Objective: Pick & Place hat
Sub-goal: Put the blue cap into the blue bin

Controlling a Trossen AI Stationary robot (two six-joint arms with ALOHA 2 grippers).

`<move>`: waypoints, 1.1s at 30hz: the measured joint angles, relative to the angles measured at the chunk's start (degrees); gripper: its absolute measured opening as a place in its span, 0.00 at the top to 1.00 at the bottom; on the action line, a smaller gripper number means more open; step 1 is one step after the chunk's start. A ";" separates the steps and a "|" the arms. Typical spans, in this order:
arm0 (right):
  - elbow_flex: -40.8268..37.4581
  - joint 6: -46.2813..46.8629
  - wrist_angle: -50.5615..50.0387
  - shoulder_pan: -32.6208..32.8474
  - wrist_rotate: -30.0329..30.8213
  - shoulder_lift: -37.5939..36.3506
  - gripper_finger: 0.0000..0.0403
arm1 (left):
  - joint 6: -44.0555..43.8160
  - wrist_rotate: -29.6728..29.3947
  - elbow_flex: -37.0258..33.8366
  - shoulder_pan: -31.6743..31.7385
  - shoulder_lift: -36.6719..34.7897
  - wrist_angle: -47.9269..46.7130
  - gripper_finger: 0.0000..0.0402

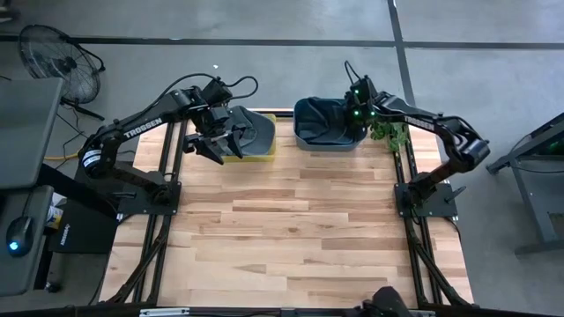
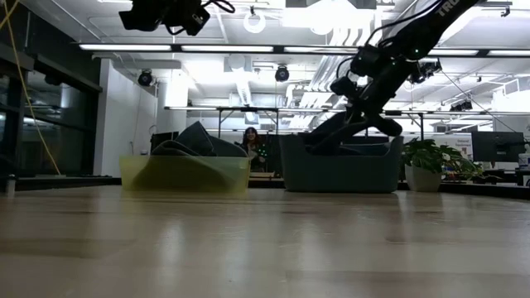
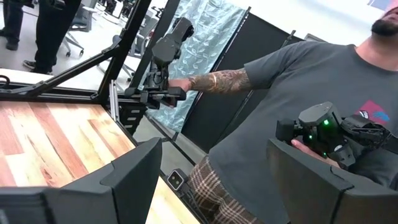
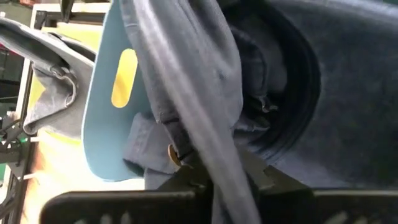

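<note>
My right end effector point(image 4: 214, 177), upper centre-right in the high view, pinches what seems a dark blue fabric hat point(image 4: 205, 81) over the blue-grey plastic bin point(image 1: 319, 132). My left end effector point(image 1: 220, 145) hangs spread over the yellow bin point(image 1: 264, 145).

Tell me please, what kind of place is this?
Probably a robotics lab inside an open office: ceiling strip lights and desks with monitors behind the wooden table, and a floor fan on bare concrete.

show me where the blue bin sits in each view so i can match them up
High view: blue bin at the table's far edge, right of centre, right gripper over it.
Low view: blue bin right of centre, beside the yellow bin.
Left wrist view: not in it.
Right wrist view: blue bin wall with its handle slot, denim hat draped across.
Shared landmark: the yellow bin beside it.
</note>
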 joint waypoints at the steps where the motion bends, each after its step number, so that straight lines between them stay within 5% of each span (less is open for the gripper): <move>1: 0.00 -0.20 0.02 -0.14 0.07 -0.34 0.91 | 0.00 -0.02 0.00 0.00 0.00 0.02 0.29; 12: 0.00 -1.32 -0.96 -3.27 0.99 -6.24 0.56 | 0.00 -0.11 0.00 0.00 0.00 0.70 0.29; 17: 0.00 -1.38 -1.68 -5.97 0.88 -10.20 0.50 | 0.00 -0.10 0.00 0.00 0.00 0.97 0.29; 23: 0.00 -5.30 -0.46 -5.84 1.01 -14.07 0.60 | 0.80 -0.10 0.00 0.00 0.02 1.09 0.29; 30: 0.00 -14.16 -0.18 0.42 5.19 -14.36 0.96 | 1.06 -0.10 0.00 0.00 0.02 1.83 0.29; 33: 0.00 -15.73 -1.37 4.00 9.13 -13.87 0.96 | 1.08 -0.10 0.00 0.00 0.02 1.95 0.29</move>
